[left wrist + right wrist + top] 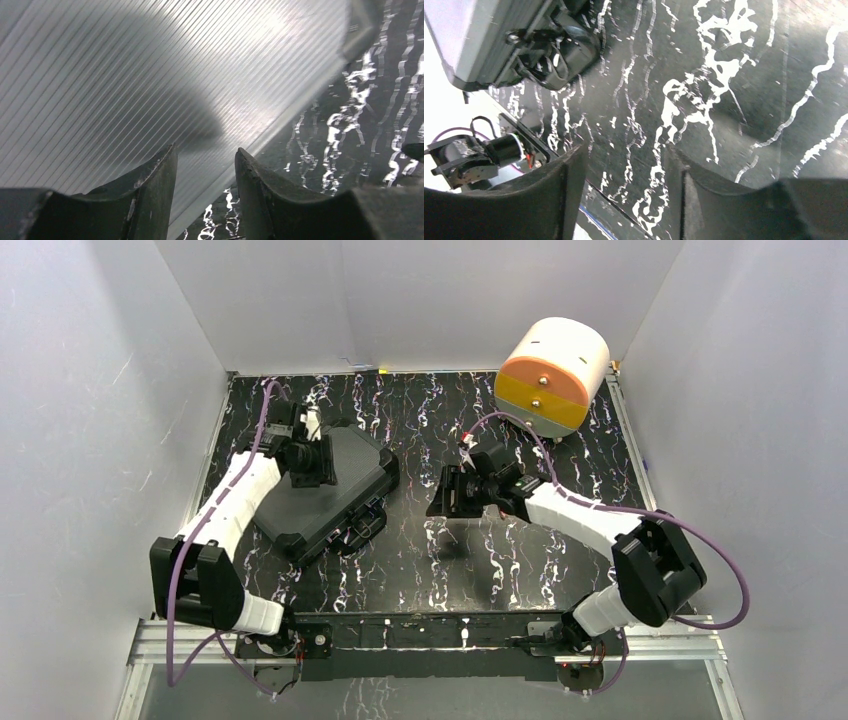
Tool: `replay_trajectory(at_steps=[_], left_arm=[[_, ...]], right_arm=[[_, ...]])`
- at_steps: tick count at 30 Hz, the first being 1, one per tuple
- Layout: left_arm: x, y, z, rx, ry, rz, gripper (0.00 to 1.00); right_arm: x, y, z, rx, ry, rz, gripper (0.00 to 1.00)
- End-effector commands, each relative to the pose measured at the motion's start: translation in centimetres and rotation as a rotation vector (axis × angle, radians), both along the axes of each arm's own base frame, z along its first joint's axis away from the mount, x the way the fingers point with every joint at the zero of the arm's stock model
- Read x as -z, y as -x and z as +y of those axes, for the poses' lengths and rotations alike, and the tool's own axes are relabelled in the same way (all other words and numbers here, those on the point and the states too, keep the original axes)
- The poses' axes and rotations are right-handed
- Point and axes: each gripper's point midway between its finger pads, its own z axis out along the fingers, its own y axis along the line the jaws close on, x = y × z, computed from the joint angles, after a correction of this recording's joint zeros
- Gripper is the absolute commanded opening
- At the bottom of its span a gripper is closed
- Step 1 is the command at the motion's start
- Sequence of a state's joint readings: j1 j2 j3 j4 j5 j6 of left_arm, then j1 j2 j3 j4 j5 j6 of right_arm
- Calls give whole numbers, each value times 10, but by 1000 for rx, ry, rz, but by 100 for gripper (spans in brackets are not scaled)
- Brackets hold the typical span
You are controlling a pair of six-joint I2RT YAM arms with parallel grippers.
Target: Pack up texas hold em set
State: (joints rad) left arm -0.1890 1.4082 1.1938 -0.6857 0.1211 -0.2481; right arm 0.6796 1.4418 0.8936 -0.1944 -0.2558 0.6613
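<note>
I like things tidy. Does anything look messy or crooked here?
Only a little: the black case lies closed but slanted to the edges of the table, on the left side. Nothing looks spilled or broken.

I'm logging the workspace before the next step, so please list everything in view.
black ribbed rectangular hard case: one, black, lid shut, left part of the table, handle toward the middle.
big orange-and-white cylinder: one, white body with orange and yellow face, back right corner.
black white-veined table: one, under everything.
left gripper: one, black, jaws apart, over the case lid.
right gripper: one, black, jaws apart, empty, above bare table near the middle.
</note>
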Motion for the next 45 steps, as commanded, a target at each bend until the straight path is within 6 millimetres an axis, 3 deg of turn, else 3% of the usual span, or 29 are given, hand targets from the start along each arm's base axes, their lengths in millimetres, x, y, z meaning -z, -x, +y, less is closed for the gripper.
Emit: replay_trajectory(at_steps=[1,3,11,17,25,33,39,45], left_arm=[[17,18,21,-97,-75,48,42],[27,24,19,-108,-62,79,41],[57,47,11,-116,-2,145,34],[64,50,15,-116,-18,103,27],[72,46,17,-105,-25,65,26],[78,44,15,-76,-18,47,24],[78,42,17,-65,-36,29,24],[80,42,18,-67,-40,28,24]], right_arm=[[-36,-10,31,-3,-194,-79,70],[-40,-10,37,19,-249,-70,74],[-21,4,79,20,-308,20,85],[-18,22,118,41,-424,42,85],[5,43,161,7,-461,53,89],[20,25,177,41,-462,2,88],[28,23,187,12,-457,10,84],[8,28,196,-43,-539,-15,80]])
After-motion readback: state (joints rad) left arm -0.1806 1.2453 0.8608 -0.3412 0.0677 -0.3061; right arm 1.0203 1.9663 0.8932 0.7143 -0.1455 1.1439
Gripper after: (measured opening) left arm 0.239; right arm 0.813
